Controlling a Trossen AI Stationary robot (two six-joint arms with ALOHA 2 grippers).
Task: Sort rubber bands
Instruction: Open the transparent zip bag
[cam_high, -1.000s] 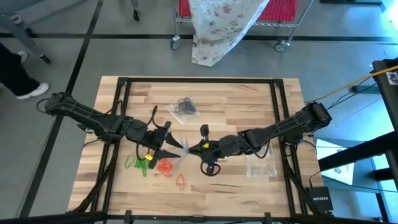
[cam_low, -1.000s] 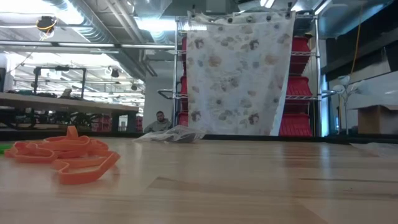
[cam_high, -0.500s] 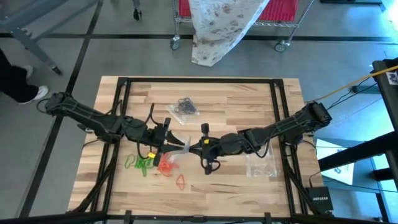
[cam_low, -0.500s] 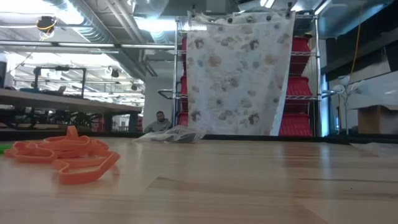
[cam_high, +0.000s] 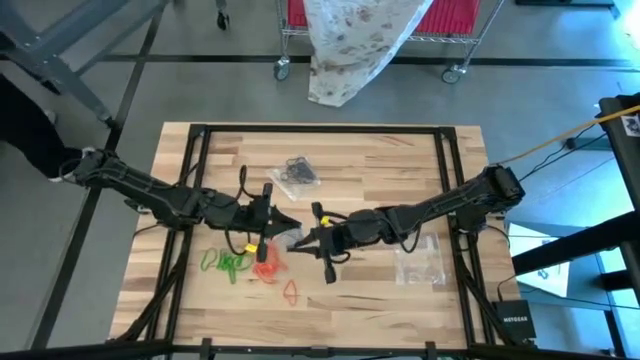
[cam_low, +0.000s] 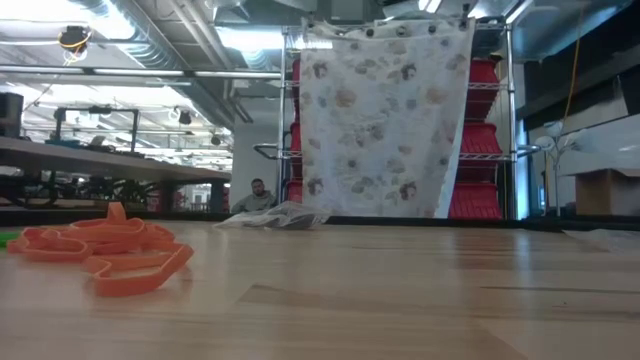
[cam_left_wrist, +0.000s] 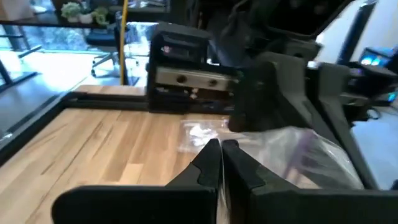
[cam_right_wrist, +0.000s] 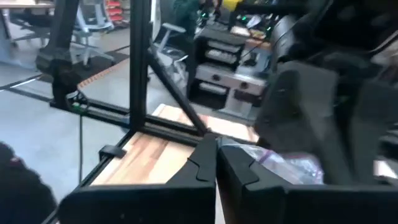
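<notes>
Step in hand, as judged: both grippers hold one clear bag (cam_high: 288, 237) between them at mid-table, probably to spread its mouth for loading bands. To do it well: keep each pinch on a single film edge, draw apart gently and evenly so the bag opens without tearing or slipping, and keep the mouth toward the orange pile.

Left gripper (cam_high: 272, 222): arm reaches in high from the table's left edge, elbow bent, wrist pointing toward centre. Fingers (cam_left_wrist: 210, 163) pressed together, a fold of bag film pinched at the tips.

Right gripper (cam_high: 310, 238): arm stretched long from the right edge, wrist nearly level, meeting the left gripper tip to tip. Fingers (cam_right_wrist: 205, 163) narrow, nearly touching, with film just beyond them; the grip looks like a hold on the bag's other edge.

Rubber bands: green bands (cam_high: 224, 264) lie loose near the front left; orange bands (cam_high: 267, 268) just beside them, under the bag, with one stray orange loop (cam_high: 291, 292) nearer the front edge; black bands (cam_high: 299, 171) sit inside a second bag toward the back.

Spare bag (cam_high: 420, 264): flat, by the right arm.

Table (cam_high: 380, 160): pale wood.
</notes>
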